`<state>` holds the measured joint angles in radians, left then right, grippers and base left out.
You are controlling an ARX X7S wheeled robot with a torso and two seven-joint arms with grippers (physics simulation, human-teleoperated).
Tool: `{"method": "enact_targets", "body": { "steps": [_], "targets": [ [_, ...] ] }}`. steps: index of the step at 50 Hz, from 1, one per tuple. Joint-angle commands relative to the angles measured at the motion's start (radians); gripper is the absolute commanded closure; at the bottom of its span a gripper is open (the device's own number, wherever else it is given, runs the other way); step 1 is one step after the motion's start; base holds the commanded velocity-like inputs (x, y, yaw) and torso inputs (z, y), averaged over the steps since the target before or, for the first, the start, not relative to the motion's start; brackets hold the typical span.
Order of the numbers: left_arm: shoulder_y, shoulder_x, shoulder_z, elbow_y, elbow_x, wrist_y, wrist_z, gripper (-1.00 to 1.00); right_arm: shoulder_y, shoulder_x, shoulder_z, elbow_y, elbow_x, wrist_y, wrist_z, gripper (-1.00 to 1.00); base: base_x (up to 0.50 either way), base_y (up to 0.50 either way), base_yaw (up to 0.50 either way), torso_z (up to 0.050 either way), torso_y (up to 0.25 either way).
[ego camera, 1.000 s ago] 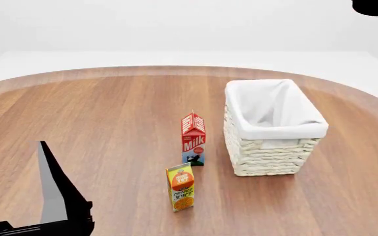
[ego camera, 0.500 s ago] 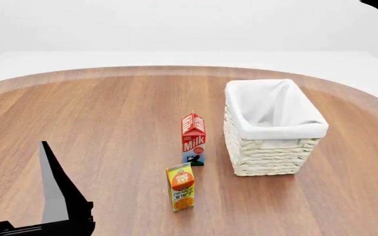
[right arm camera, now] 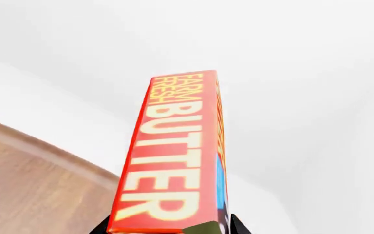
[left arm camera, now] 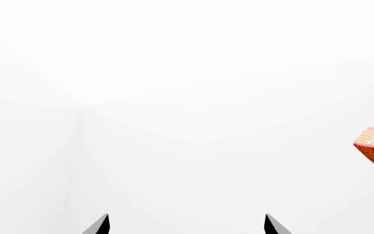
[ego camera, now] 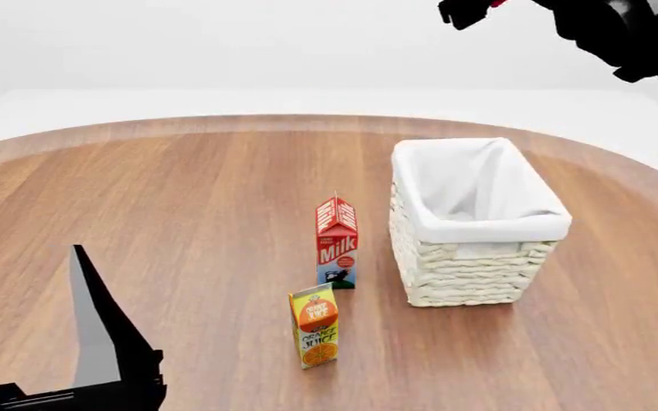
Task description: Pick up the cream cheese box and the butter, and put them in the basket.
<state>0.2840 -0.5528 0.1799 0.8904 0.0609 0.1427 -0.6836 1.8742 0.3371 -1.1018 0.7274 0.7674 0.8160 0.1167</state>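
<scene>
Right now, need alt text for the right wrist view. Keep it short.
A red-orange butter box with yellow "Farm Fresh Butter" lettering fills the centre, held between the right claw tips at the frame's lower edge. Behind it are a strip of wooden table and plain white background.

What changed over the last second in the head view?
The right arm has swung in from the upper right corner toward the space above the basket, with the right gripper shut on the butter. The left gripper, milk carton, juice carton and basket stayed put.
</scene>
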Motion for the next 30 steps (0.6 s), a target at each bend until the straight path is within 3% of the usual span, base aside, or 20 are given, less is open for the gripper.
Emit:
{"method": "enact_targets", "body": {
  "steps": [1,30],
  "targets": [
    [0.007,0.016,-0.025,0.005,0.02,0.023,0.014,-1.0,-0.032,-0.008,0.011,-0.059,-0.088,0.01,-0.029,1.0,0.0,0.0,0.0,0.0,0.01],
    [0.012,0.019,-0.023,0.008,0.03,0.024,0.015,-1.0,-0.132,0.084,-0.001,-0.199,-0.045,0.077,-0.017,1.0,0.0,0.0,0.0,0.001,0.001]
  ]
}}
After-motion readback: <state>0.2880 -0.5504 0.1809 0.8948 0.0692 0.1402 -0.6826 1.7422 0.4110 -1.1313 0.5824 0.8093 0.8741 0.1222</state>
